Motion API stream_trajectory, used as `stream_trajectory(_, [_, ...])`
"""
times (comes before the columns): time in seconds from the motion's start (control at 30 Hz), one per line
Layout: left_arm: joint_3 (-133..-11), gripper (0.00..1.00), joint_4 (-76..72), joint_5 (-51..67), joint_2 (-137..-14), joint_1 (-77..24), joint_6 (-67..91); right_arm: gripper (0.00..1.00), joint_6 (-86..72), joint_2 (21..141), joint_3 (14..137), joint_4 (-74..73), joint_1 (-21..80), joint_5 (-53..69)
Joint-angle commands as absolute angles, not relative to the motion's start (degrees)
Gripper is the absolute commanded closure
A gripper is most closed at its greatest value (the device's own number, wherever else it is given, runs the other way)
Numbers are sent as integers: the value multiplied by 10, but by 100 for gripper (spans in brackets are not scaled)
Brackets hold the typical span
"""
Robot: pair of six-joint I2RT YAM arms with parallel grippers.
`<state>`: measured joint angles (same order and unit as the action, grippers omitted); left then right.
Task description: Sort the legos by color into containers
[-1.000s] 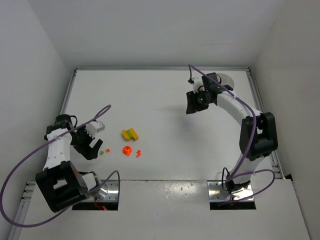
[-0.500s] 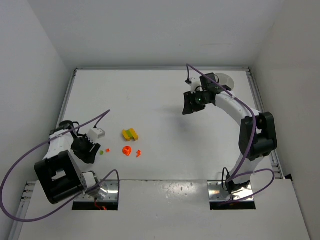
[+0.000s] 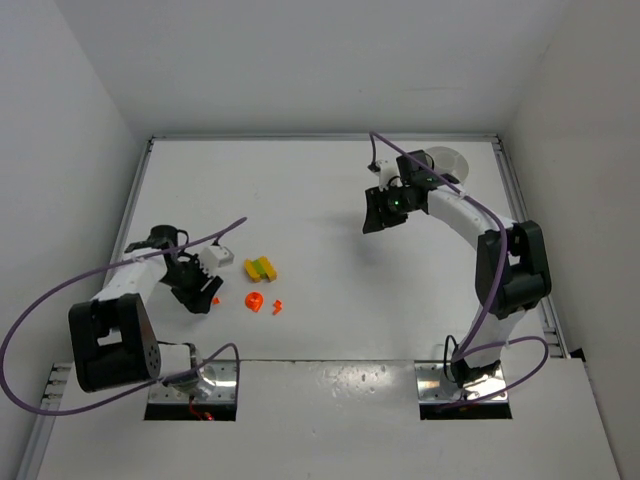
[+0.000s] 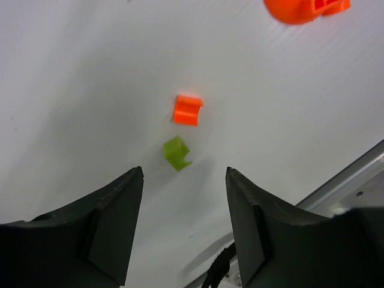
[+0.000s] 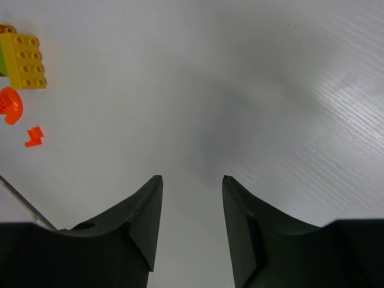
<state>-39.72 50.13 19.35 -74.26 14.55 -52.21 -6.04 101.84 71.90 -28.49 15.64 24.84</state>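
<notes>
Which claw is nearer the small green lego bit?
Left. The left claw hangs just short of the green bit, jaws apart; the right claw is far off across the table.

Overhead view, two downward wrist close-ups

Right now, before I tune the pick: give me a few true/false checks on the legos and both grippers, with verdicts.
1. The left gripper holds the green bit. False: its jaws stand open and empty; the bit lies on the table just ahead of them.
2. A small orange bit lies close to the green bit. True.
3. The right gripper is open and empty. True.
4. The yellow brick sits in the white dish. False: it lies on the table, far from the dish.
</notes>
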Motion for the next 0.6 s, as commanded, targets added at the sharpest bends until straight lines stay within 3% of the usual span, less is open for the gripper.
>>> stream_trajectory(0.0, [-393, 38, 455, 202, -744, 106, -477, 55, -59, 1019, 720, -263, 160, 260])
stream_trajectory(0.17, [-374, 39, 409, 177, -744, 83, -438, 55, -59, 1019, 720, -263, 160, 255])
stream_trajectory(0.57, [-351, 53, 403, 139, -754, 89, -442, 56, -59, 1029, 720, -263, 160, 255])
